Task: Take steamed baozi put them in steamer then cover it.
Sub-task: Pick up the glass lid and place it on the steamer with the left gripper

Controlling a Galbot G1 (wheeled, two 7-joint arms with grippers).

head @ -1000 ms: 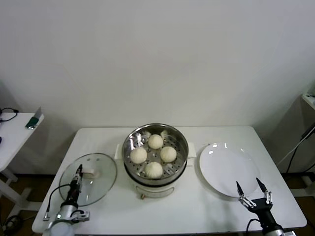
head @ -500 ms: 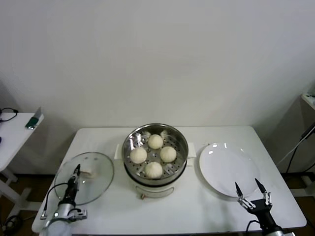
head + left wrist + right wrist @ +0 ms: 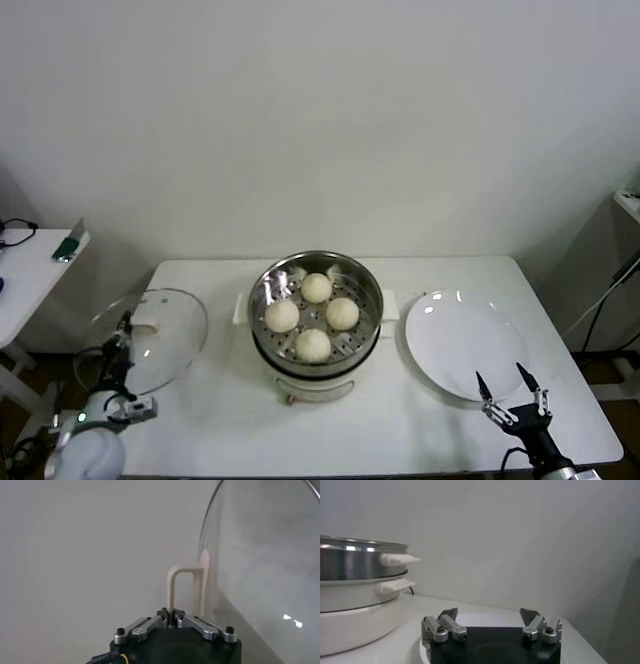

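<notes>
At table's left edge: left gripper (image 3: 124, 330), jaws clamped on the handle (image 3: 186, 592) of the lid (image 3: 150, 335), tilted aloft. Four baozi (image 3: 313, 344) sit in steamer (image 3: 315, 310). Right gripper (image 3: 509, 390) idle, jaws spread. Risk: thin pinch, lid may swing or slip.

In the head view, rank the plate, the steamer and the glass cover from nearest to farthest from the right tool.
Measured from the right tool:
1. Plate, just beyond it, right side.
2. Steamer, table centre.
3. Cover, far left, held tilted by the left tool.

Bare lab: white table (image 3: 200, 400), blank wall (image 3: 320, 120)
</notes>
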